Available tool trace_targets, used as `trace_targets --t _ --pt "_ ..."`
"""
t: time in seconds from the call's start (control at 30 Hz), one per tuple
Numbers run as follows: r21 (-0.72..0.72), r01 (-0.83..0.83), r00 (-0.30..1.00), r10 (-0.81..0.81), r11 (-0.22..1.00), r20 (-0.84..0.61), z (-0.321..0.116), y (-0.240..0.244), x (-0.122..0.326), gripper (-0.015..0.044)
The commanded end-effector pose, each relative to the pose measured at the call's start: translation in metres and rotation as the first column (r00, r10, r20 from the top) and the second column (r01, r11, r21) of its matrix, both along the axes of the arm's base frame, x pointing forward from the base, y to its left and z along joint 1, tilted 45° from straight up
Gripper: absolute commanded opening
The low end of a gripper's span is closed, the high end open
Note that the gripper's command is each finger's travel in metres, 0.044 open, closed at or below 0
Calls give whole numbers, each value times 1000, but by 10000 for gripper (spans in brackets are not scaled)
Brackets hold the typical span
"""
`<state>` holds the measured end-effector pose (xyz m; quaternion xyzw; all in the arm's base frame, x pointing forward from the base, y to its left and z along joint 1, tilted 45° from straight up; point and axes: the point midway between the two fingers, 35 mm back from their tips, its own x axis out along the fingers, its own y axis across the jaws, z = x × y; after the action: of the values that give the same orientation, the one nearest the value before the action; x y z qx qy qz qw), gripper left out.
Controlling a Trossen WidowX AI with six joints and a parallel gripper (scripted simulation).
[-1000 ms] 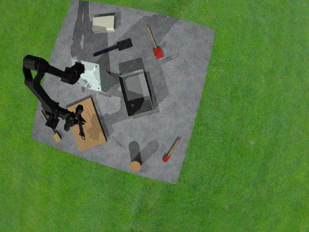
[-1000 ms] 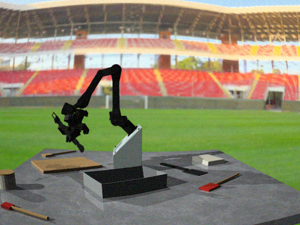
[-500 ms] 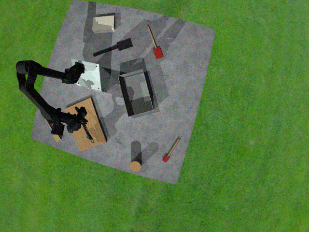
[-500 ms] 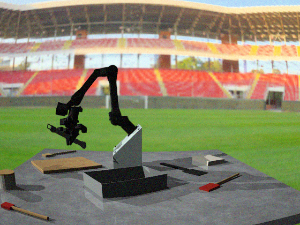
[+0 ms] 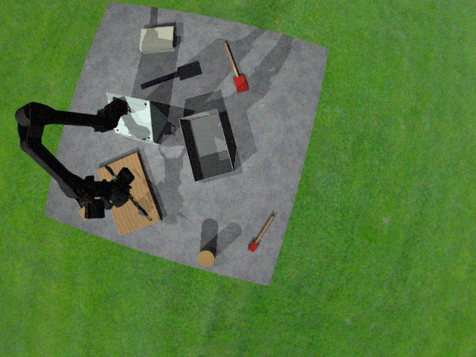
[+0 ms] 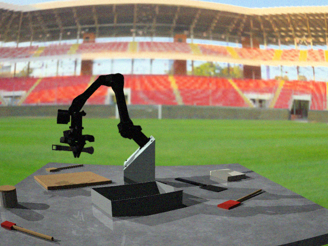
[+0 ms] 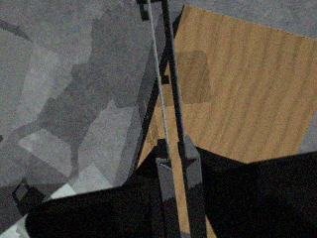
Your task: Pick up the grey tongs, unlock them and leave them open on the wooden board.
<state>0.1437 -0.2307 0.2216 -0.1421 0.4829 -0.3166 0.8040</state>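
The grey tongs [image 5: 141, 208] [image 6: 59, 147] [image 7: 174, 89] are hanging in the air above the wooden board [image 5: 132, 163] [image 6: 79, 178] [image 7: 248, 74], lying nearly level, with a flared end to one side and a square loop at the other. The gripper [image 5: 123, 188] [image 6: 76, 156] [image 7: 168, 149] is pointing down and clamping the tongs partway along their length, its fingers standing close together on the two slim arms.

The tongs are looking light but long, so they are probably swinging or pivoting between the pads if the wrist turns fast. Their arms are seeming stiff along their length and springy across it, and the smooth grey surface is likely offering modest friction. A grip across both arms, near mid-length, is suiting both balance and squeezing; one too near the hinge would be giving little leverage. The flared end is probably the tips, and since it is not pointing down, a squeeze in this pose is unlikely to be freeing the lock. Whether the lock is already released, the pictures are not showing.

Farther out, the roasting tin [image 5: 225, 143] [image 6: 145, 203] is standing well apart from the tongs, and the wooden cylinder [image 5: 206, 258] [image 6: 8, 197] is standing beyond the board, out of their way.
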Motion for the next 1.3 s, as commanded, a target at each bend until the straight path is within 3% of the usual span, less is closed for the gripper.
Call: trace_targets --t 0.0,0.27,1.27 --pt "-16 42 996 -43 999 -75 9 4 0 -150" --pt "-65 90 975 -101 994 -199 22 10 -3 -150" --pt "-66 91 974 -103 994 -203 6 -10 5 -150"
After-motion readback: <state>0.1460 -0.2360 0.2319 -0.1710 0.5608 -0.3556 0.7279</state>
